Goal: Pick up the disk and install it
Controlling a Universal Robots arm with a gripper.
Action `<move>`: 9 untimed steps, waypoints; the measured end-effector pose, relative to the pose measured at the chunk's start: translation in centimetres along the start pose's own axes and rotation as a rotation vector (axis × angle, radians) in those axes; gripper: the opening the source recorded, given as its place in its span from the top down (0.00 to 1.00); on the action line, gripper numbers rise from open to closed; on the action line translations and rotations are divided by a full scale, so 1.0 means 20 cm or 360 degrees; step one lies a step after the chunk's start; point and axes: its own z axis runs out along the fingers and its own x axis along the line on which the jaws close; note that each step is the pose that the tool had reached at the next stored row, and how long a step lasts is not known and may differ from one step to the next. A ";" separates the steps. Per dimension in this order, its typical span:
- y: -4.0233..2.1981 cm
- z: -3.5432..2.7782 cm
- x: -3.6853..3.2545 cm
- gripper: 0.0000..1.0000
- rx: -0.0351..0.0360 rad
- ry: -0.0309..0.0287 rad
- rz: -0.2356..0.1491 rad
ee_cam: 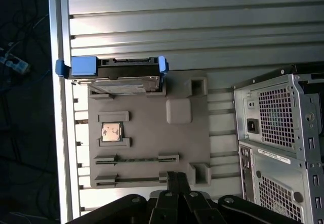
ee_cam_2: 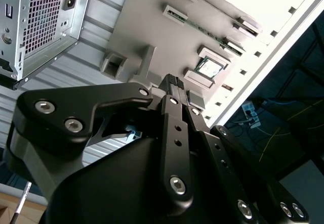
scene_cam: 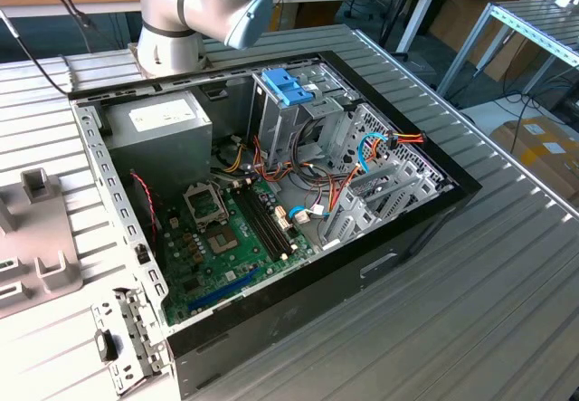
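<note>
In the first wrist view the disk (ee_cam: 117,74), a silvery drive in a black carrier with blue end tabs, rests in a slot at one edge of a grey fixture plate (ee_cam: 187,148). My gripper (ee_cam: 175,176) hovers above the plate's opposite edge, well apart from the disk. In the second wrist view the gripper (ee_cam_2: 172,82) has its black fingers pressed together with nothing between them. The open computer case (scene_cam: 271,193) lies on its side on the table, and its metal drive cage (scene_cam: 362,147) is at the exterior view's right.
A processor chip (ee_cam: 111,131) sits in a pocket of the fixture plate. A blue plastic bracket (scene_cam: 288,85) tops the case's bay, near red, yellow and blue cables (scene_cam: 380,143). The arm's base (scene_cam: 172,30) stands behind the case. The slatted table's edge (ee_cam: 63,133) runs beside the plate.
</note>
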 end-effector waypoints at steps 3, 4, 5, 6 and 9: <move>-0.001 0.001 0.009 0.89 0.0000 -0.00002 0.0000; -0.001 0.001 0.010 0.89 0.0000 -0.00002 0.0000; -0.001 0.001 0.013 0.89 0.0000 -0.00002 0.0000; -0.001 0.001 0.015 0.89 0.0000 -0.00002 0.0000; -0.002 0.001 0.020 0.89 0.0000 -0.00002 0.0000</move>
